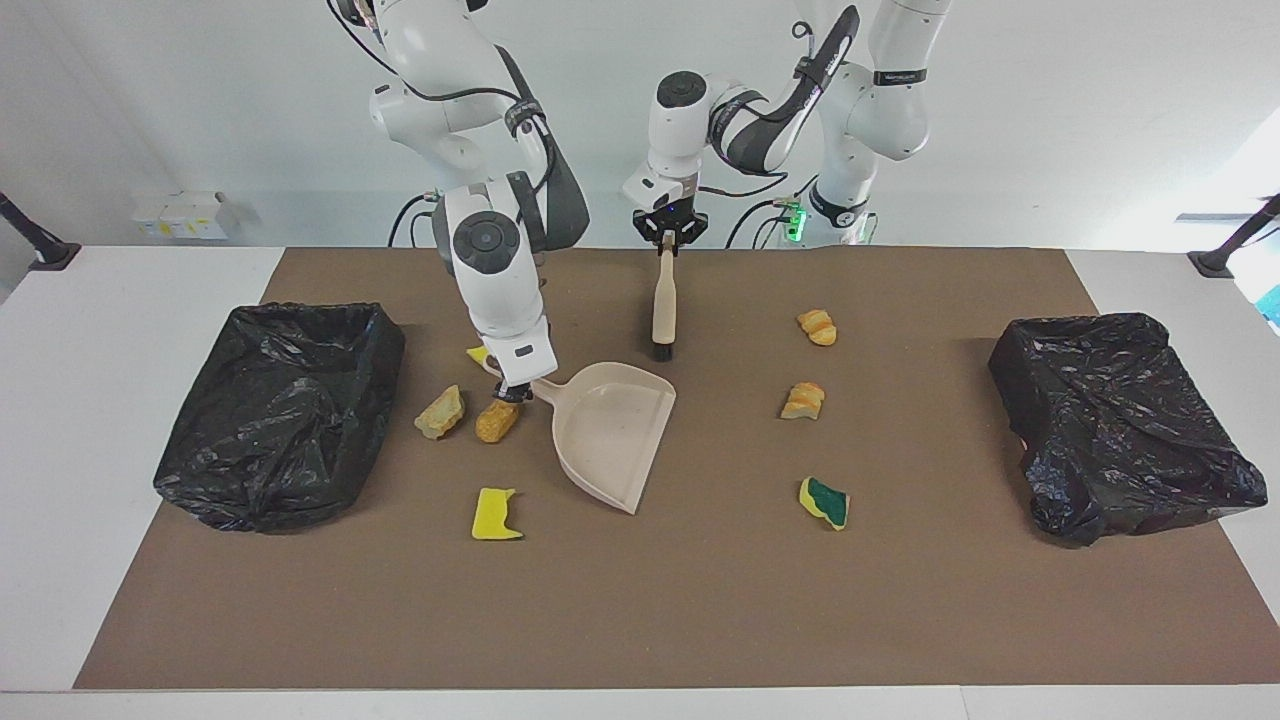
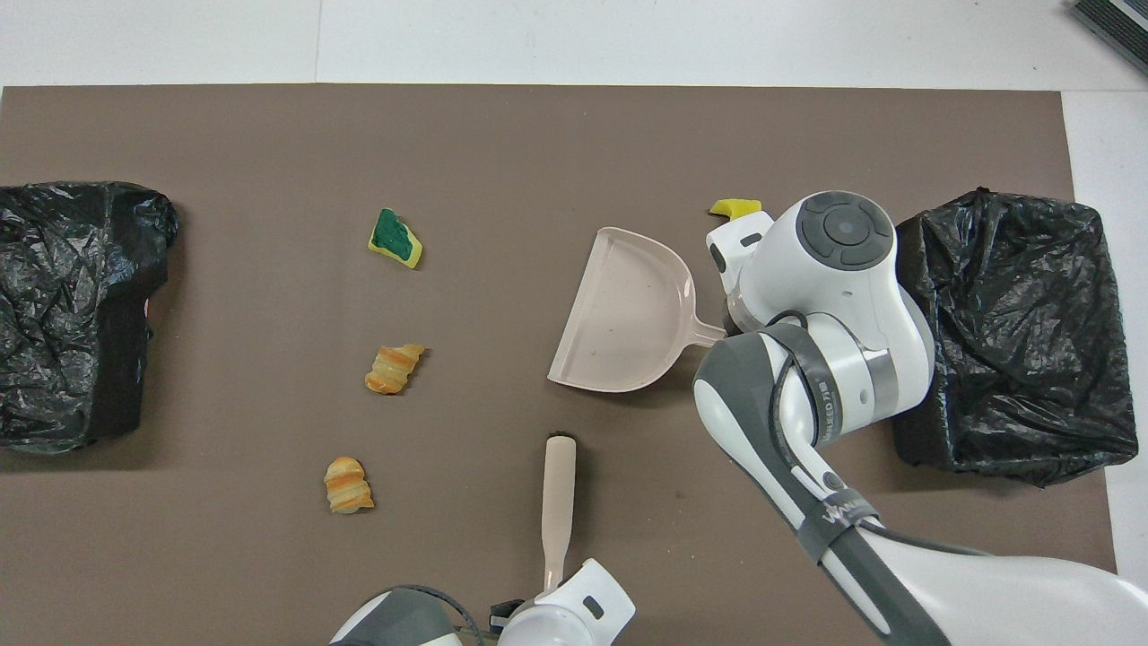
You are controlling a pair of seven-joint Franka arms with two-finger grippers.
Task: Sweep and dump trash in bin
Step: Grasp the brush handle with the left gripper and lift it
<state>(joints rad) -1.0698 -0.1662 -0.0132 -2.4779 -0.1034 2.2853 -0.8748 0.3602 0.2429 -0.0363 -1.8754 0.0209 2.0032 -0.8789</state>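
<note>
Beige brush (image 1: 661, 303) handle clamped in left gripper (image 1: 666, 238), bristles on brown mat (image 1: 700, 600). Beige dustpan (image 1: 610, 432) handle clamped in right gripper (image 1: 512, 389). Trash scraps (image 1: 497, 421) scattered on mat beside pan and toward both black bins (image 1: 280, 410).

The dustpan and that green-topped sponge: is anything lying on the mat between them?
No. In both views the brown mat between the dustpan and the yellow-and-green sponge is bare. The nearest bread-like lump sits nearer the robots, off that line.
</note>
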